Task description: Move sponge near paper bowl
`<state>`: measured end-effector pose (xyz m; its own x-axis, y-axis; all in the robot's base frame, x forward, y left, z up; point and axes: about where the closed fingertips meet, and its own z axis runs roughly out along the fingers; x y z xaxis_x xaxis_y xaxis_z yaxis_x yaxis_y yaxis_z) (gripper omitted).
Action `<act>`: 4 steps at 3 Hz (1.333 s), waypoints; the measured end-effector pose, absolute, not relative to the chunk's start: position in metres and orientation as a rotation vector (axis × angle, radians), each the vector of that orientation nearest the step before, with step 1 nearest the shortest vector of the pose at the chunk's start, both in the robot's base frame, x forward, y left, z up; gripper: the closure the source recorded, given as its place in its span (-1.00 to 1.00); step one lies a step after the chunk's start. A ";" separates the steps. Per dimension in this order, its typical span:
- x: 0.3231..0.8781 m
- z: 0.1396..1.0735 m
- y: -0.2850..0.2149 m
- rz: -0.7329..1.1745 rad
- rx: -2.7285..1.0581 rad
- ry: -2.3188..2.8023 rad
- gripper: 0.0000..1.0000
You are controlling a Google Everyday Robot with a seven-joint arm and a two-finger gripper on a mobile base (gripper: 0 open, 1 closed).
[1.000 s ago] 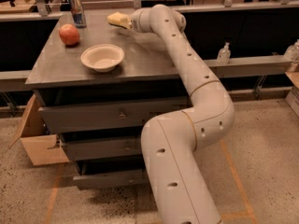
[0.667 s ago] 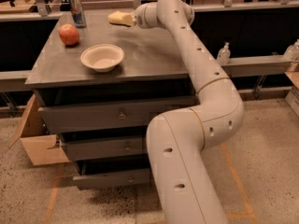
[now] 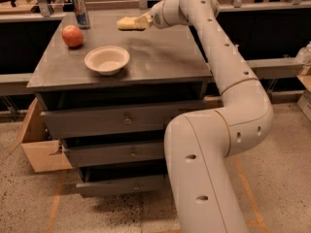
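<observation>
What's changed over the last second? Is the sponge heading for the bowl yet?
Not yet. The arm raised its wrist, but the gripper remains at the far edge of the table holding the sponge, which barely shifted. The paper bowl, apple and can are unmoved.

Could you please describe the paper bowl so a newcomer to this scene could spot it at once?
Find the grey drawer cabinet; on its top, towards the front left, sits the paper bowl. The gripper is towards the back of the top, holding the sponge. The bowl is the only shallow, round, cream dish, wider than the red apple behind it.
</observation>
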<state>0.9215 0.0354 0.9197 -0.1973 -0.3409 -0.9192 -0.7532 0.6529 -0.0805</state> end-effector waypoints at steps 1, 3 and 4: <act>0.905 0.920 0.029 0.509 -0.931 1.795 1.00; 0.872 0.942 0.016 0.550 -0.947 1.747 1.00; 0.845 0.965 0.008 0.541 -0.914 1.723 1.00</act>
<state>0.8453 0.0085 0.9650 -0.1445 -0.3122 -0.9390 -0.7931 0.6040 -0.0787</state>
